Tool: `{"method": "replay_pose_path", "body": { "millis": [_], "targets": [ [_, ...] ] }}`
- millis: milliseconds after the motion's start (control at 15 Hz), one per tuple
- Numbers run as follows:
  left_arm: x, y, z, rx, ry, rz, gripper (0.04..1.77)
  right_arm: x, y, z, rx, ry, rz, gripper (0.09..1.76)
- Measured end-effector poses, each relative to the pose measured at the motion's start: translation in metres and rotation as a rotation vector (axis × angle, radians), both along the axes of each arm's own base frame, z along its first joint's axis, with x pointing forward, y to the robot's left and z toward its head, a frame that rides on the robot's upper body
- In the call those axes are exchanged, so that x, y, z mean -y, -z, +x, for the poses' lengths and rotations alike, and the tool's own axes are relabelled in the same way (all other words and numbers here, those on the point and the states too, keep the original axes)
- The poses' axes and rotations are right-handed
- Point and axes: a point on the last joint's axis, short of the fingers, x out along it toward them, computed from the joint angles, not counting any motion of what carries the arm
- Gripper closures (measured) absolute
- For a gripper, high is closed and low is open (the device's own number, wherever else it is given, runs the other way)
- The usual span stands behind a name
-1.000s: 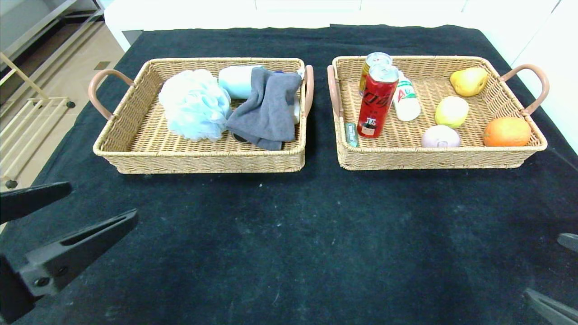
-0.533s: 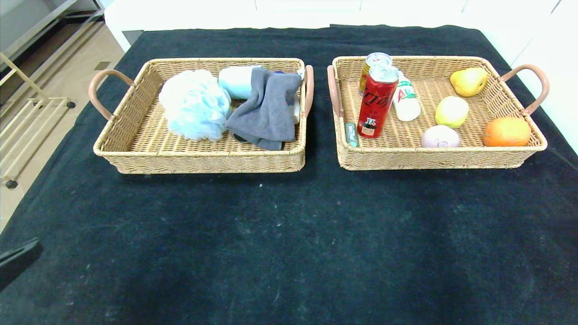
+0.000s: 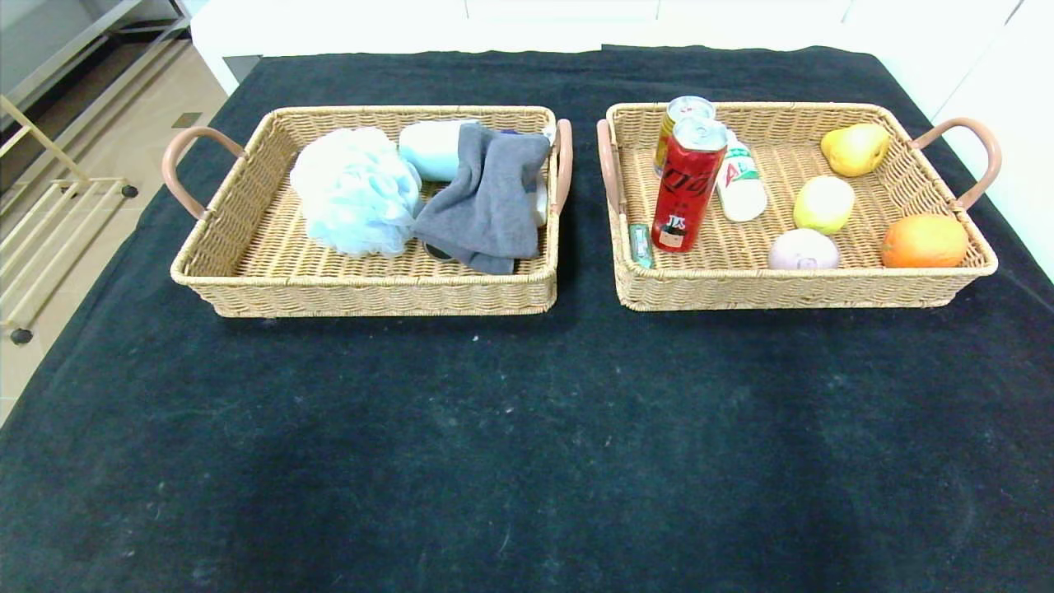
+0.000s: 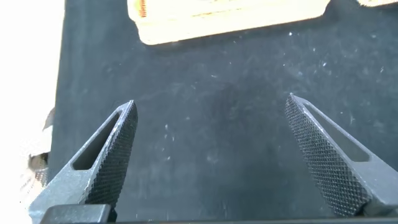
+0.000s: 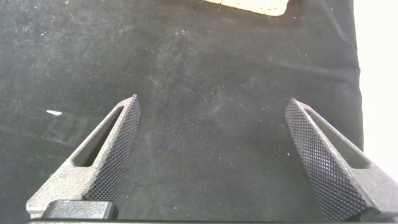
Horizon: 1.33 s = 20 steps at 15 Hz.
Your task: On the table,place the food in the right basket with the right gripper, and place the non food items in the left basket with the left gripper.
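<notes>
Baskets filled, food right, cloth left.
Both grippers gone from head view, spread wide, empty; sorting seemingly done.

Left basket: woven wicker tray, pink handles, on the black tabletop. Holds a pale blue bath pouf, a light blue bottle lying on its side behind it, and a grey cloth crumpled over the bottle's end (something dark shows under the cloth's near edge, cannot tell what).

Right basket: same make, just beside the left one. Red can upright, second can upright just behind it. White bottle lying flat beside the cans. Small green item against the left wall. Yellow pear at far right; pale yellow-green fruit nearer; pale purple round item and orange along the near wall.
</notes>
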Motion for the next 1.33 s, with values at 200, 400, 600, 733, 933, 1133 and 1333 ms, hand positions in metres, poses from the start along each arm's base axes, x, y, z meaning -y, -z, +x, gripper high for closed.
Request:
{"method": "replay_pose_path", "body": {
  "millis": [200, 400, 600, 733, 933, 1133, 1333],
  "targets": [
    [0.002, 0.010, -0.020, 0.016, -0.019, -0.009, 0.09, 0.000, -0.003, 0.001, 0.008, 0.008, -0.004, 0.14],
    [0.002, 0.014, -0.029, 0.029, -0.059, -0.033, 0.09, 0.001, -0.006, 0.003, 0.002, 0.017, -0.007, 0.14],
    [0.007, 0.012, -0.033, 0.051, -0.079, -0.030, 0.09, 0.002, -0.007, 0.006, -0.012, 0.037, -0.010, 0.14],
    [0.012, 0.020, -0.035, 0.048, -0.034, -0.037, 0.09, 0.002, 0.001, 0.007, -0.031, 0.036, -0.011, 0.14],
    [0.013, 0.037, -0.041, 0.062, -0.006, -0.036, 0.09, 0.003, 0.018, 0.000, -0.025, 0.033, -0.013, 0.14],
    [0.012, 0.058, -0.047, 0.099, 0.016, -0.026, 0.09, 0.003, 0.033, -0.012, 0.035, 0.024, -0.012, 0.14],
    [0.012, 0.073, -0.043, 0.213, 0.008, -0.024, 0.09, 0.004, 0.045, -0.023, 0.107, 0.050, -0.014, 0.14]
  ]
}}
